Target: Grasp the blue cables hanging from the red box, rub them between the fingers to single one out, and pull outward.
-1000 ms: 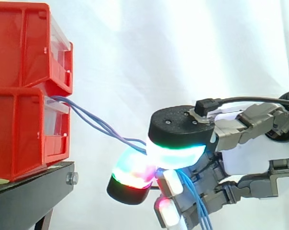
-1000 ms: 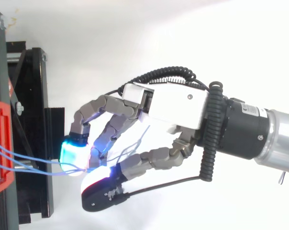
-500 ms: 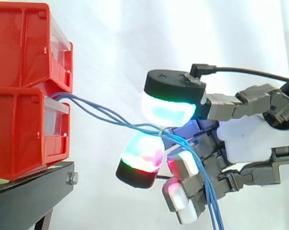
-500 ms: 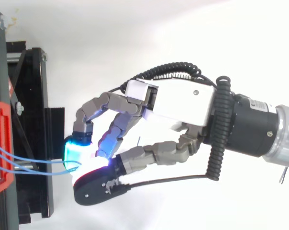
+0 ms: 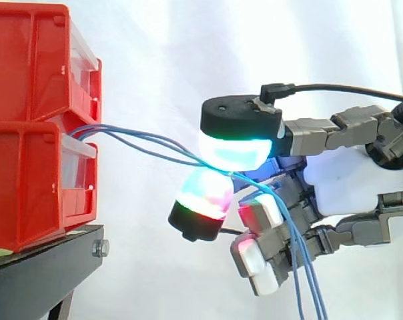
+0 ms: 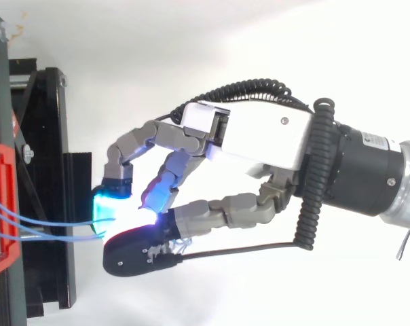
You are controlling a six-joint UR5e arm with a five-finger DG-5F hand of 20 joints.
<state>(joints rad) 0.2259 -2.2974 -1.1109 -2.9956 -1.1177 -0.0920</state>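
The two stacked bins (image 5: 28, 173) on their stand (image 5: 48, 267) wall off the left side; there's no way through there. Between the bins' front and the hand (image 5: 341, 190) lies a gap of open air, but the cables (image 5: 141, 141) stretch across it, from the lower bin's mouth to the pads (image 5: 231, 150) pinching them, and bar a straight pass up or down. Under that span it's free down to the stand's corner. Above the hand there's open room before the curtain (image 5: 255, 47). Below the hand the loose cable ends hang down and block that way.
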